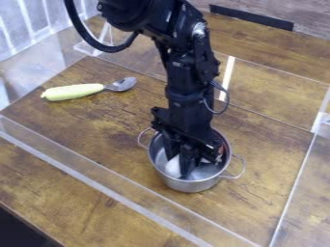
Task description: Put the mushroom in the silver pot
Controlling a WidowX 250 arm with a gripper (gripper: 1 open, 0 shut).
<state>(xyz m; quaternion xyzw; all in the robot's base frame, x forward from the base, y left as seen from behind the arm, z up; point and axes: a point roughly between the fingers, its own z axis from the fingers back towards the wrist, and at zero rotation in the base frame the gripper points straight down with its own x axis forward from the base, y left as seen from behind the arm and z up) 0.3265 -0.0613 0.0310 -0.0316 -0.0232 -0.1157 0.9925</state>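
The single camera view looks down at an angle on a wooden table (77,207) fenced by low clear plastic walls (290,207). A black robot arm (180,58) comes in from the top of the frame and bends straight down, so that its end effector (190,166) points into the silver pot (227,175) near the middle of the table. The pot is small, round and shiny, and small loop handles stick out at its left and right rim.

The fingers (196,159) of the end effector reach below the pot's rim and stand close together, narrow enough that little gap shows between them. Whether they are clenched on anything cannot be told from this angle (the dark fingers cover most of the pot's inside).

The mushroom (169,171) is inside the pot: a pale white patch shows at the pot's left inner side, just beside the fingers, and a small reddish spot peeks out on the right of them. Whether the fingers touch it is not clear.

Well apart from the pot, toward the left edge of the table, lies a spoon with an elongated yellow-green handle and, at its right end, a grey metal bowl.
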